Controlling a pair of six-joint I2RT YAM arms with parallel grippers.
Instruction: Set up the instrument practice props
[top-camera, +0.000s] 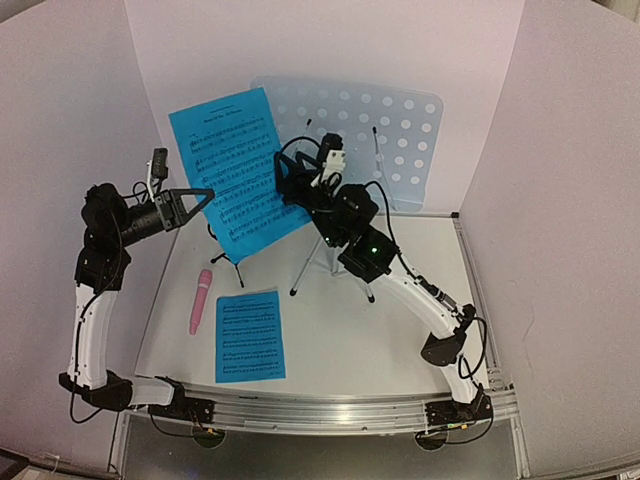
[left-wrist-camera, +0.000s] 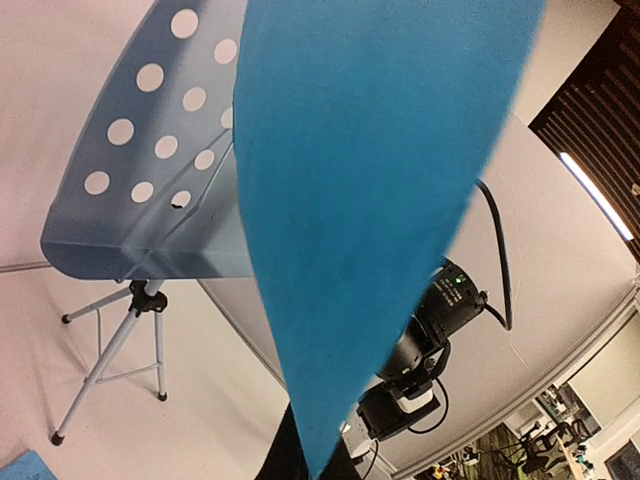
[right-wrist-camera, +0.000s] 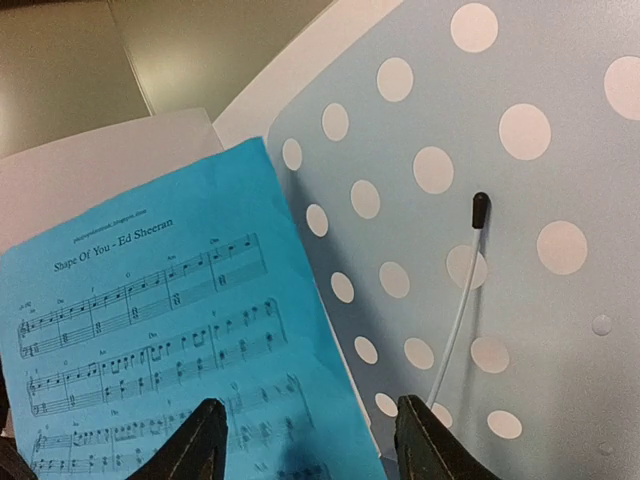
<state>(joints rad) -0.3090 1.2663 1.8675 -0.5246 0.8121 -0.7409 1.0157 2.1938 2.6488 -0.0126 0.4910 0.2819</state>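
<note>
Holding one sheet (top-camera: 235, 170) up beside the stand (top-camera: 400, 130), clamped in our left tool (top-camera: 203, 200); right tool (right-wrist-camera: 312, 440) apart near its edge. We judge it unseated; second sheet (top-camera: 250, 335) and microphone (top-camera: 200, 300) lie on table (top-camera: 330, 340).

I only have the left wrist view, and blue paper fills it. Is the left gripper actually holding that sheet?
Observer: Yes; from above, the left gripper is shut on the sheet at its left edge, held up before the stand.
Operator: And the right gripper?
Observer: Open, the sheet's right edge between its fingers.
Operator: The other sheet?
Observer: Flat on the table beside the pink microphone.
</note>
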